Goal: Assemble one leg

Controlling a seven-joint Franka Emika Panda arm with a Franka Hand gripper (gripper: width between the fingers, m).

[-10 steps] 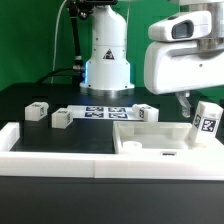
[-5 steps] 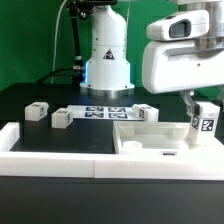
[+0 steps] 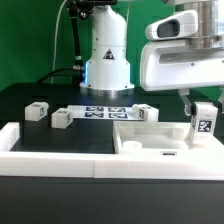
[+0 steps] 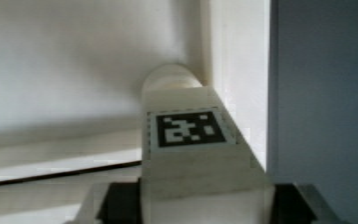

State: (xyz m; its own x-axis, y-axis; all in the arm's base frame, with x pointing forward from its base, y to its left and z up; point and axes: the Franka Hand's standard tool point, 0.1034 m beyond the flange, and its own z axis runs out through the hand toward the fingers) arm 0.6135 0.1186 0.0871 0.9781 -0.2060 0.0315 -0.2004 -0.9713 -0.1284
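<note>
Leg (image 3: pixel 205 123) gripped upright in gripper (image 4: pixel 206 205), tag facing out; held over rimmed white panel (image 3: pixel 150 141), exterior view's right end; contact with panel unclear

Marker board (image 3: pixel 105 112), white panel (image 3: pixel 150 135) w/ holes

Black table (image 3: pixel 70 140) — legs (image 3: pixel 61 118), marker board (image 3: pixel 105 111), panel (image 3: pixel 150 133)
</note>
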